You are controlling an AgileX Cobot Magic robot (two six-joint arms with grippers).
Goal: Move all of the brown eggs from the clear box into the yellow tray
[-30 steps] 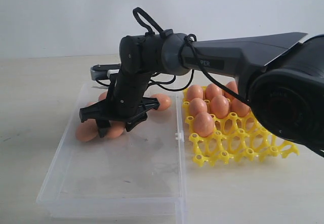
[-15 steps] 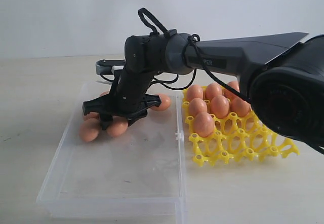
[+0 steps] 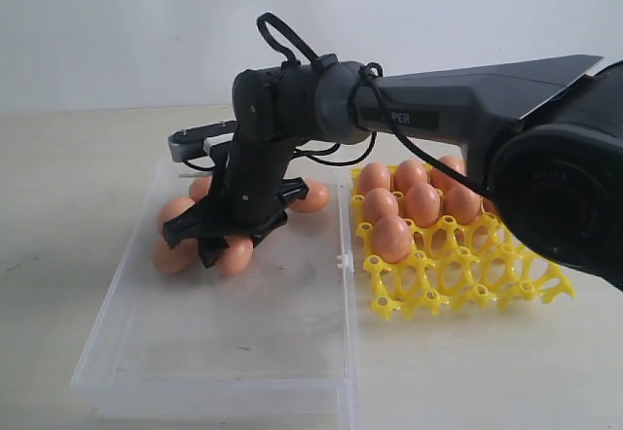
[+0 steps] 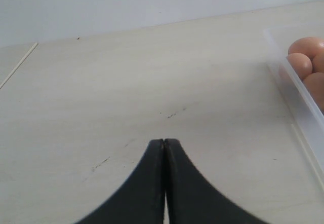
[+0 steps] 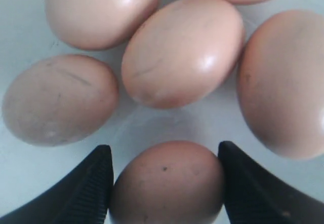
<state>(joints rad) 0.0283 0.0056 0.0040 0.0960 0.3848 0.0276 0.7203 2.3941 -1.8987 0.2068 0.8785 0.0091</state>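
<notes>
Brown eggs (image 3: 171, 257) partly behind the right fingers (image 3: 190, 224); yellow tray (image 3: 386, 304) partly behind the right arm (image 3: 467, 99)

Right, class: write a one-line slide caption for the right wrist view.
Claw closed on one brown egg, five more lying beyond.

brown eggs (image 3: 176, 255): cluster in clear box (image 3: 214, 372) far end | others upright in yellow tray (image 3: 458, 279) cups

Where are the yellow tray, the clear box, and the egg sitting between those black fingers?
yellow tray (image 3: 384, 304): exterior view, front-left corner peg.
clear box (image 3: 209, 398): exterior view, near front wall.
brown egg (image 5: 167, 186): right wrist view, middle of its shell, between the black fingers (image 5: 76, 193).
</notes>
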